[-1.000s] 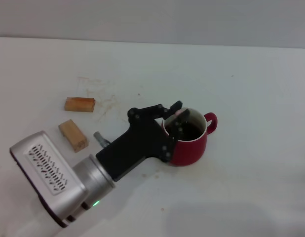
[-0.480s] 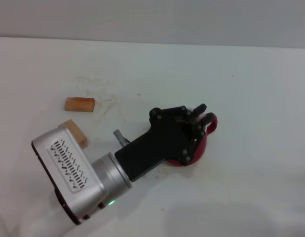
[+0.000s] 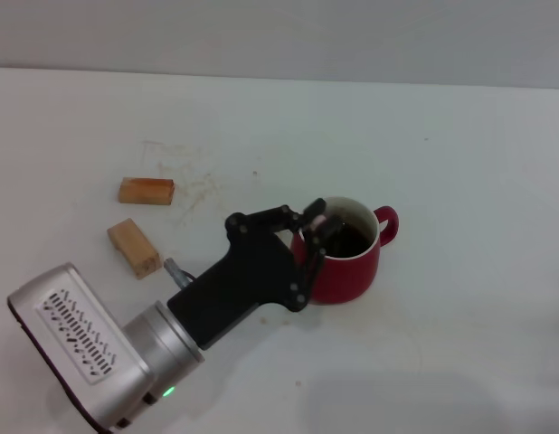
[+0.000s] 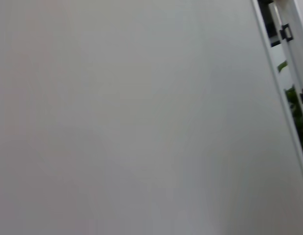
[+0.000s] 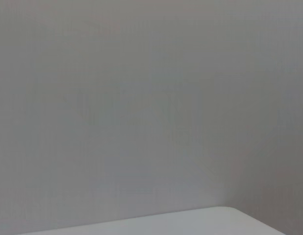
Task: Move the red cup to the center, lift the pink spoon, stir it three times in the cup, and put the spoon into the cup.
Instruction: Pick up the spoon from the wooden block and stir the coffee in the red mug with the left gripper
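Your left gripper (image 3: 317, 228) sits over the 9 o'clock rim of the red cup (image 3: 347, 267), its fingers pinched on a pale pink sliver that looks to be the pink spoon (image 3: 321, 219). Only that bit of handle shows; the bowl is hidden, probably down in the dark liquid. Judging by this, you are mid-stir.

Starting nearest you, the bulky wrist and black gripper body come in from 7 o'clock and hang low beside the cup wall. If you sweep the stir wide toward 3 o'clock, that body could shove the cup or tip it, and the liquid would spill on the white table (image 3: 460, 181).

At the rim itself, the fingertips are very close to the ceramic. A circle that is too large would knock them on the lip and could twist the spoon out of the pinch. The hold is on a slim handle, so even a light bump may let it slip.

When you release, the spoon is short, so it may drop in fully or splash.

Farther off, at 10 o'clock from the cup, two wooden blocks (image 3: 146, 191) lie well apart from the work, though the nearer one is close to the arm's wrist.

Your right gripper is not visible in any view.
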